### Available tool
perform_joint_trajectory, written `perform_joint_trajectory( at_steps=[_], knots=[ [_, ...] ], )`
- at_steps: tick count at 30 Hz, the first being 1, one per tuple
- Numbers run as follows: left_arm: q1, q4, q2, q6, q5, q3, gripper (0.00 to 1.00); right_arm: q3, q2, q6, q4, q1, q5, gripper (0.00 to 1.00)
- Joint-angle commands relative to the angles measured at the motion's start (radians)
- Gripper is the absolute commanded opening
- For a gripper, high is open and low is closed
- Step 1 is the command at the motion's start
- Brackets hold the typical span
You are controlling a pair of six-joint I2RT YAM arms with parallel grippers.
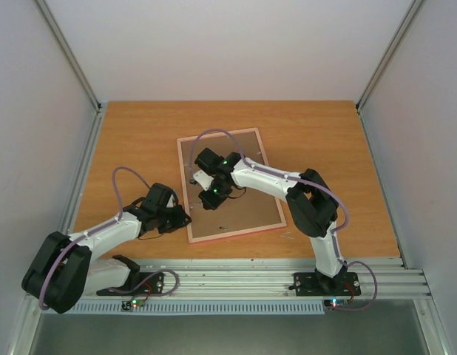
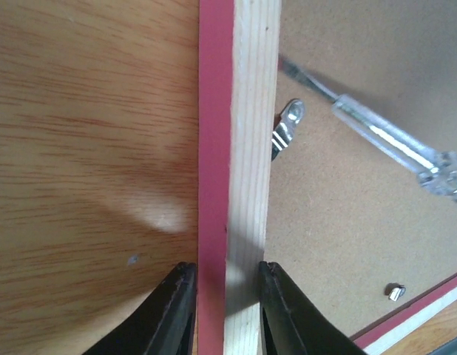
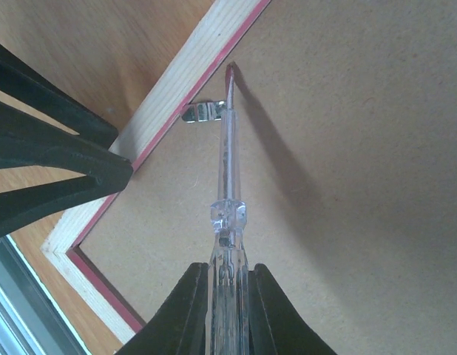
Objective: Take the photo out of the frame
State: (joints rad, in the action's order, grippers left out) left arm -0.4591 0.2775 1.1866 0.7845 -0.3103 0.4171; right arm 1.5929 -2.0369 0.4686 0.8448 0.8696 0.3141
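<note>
From the top, I see the frame (image 1: 239,214) lying back side up in the middle of the desk (image 1: 140,140), with my left gripper (image 1: 178,220) at its left edge. The left wrist view shows its fingers (image 2: 173,314) squeezing the frame's pink and wood side. In the right wrist view, my right gripper (image 3: 228,275) is clamped on a clear screwdriver (image 3: 227,214). Its tip sits at a metal clip (image 3: 202,111).
</note>
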Motion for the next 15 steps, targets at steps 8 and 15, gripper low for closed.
perform_joint_trajectory(
  at_steps=[8,15],
  knots=[
    [0.004,-0.049,0.016,0.004,-0.006,-0.026,0.18,0.028,-0.025,0.031,0.076,0.036,0.026,0.01],
    [0.004,-0.044,0.006,0.007,-0.001,-0.029,0.17,0.016,-0.005,0.05,0.112,0.043,0.009,0.01]
  ],
)
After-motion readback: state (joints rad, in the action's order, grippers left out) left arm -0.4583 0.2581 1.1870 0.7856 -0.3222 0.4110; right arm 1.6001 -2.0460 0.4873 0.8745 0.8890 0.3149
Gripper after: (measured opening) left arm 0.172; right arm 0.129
